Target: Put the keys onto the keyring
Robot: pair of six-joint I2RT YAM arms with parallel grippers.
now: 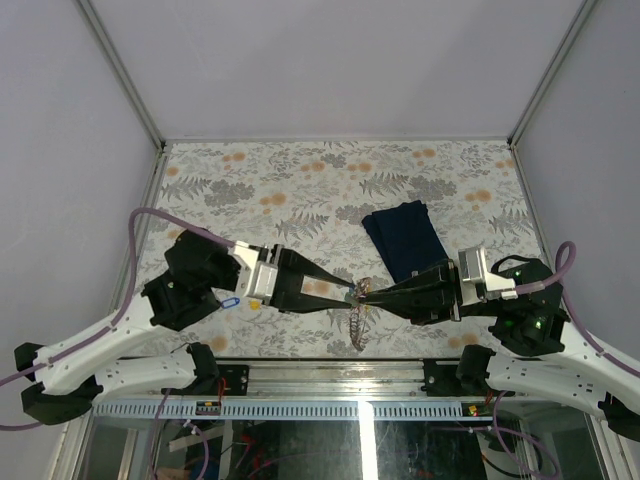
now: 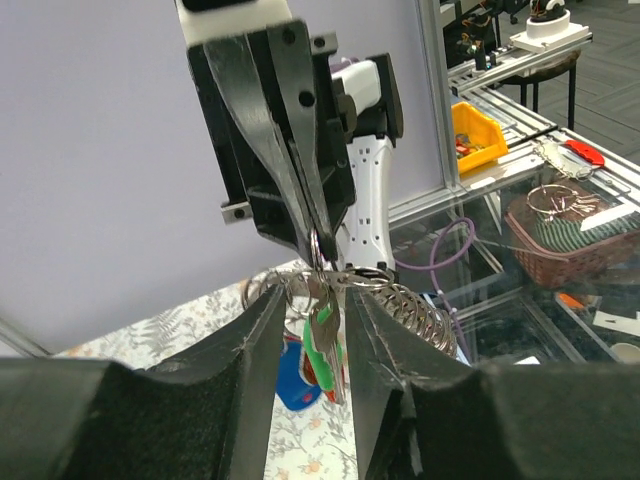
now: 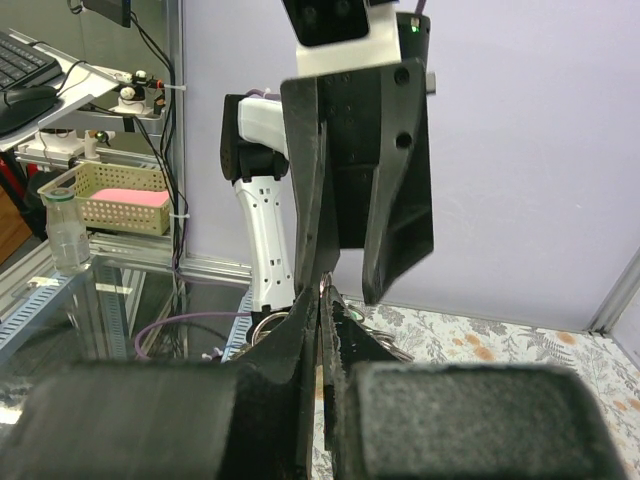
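Note:
The keyring hangs in the air between my two grippers near the table's front edge. Its coiled silvery rim shows in the left wrist view, with a green-tagged key and a blue tag dangling from it. My right gripper is shut on a thin ring of the bunch. My left gripper is open, its fingers standing either side of the green-tagged key without pinching it. Another key with a blue tag lies on the table by the left arm.
A dark navy folded cloth lies on the floral table top behind the right gripper. The table's front edge rail is just below the hanging keyring. Grey walls enclose the back and sides.

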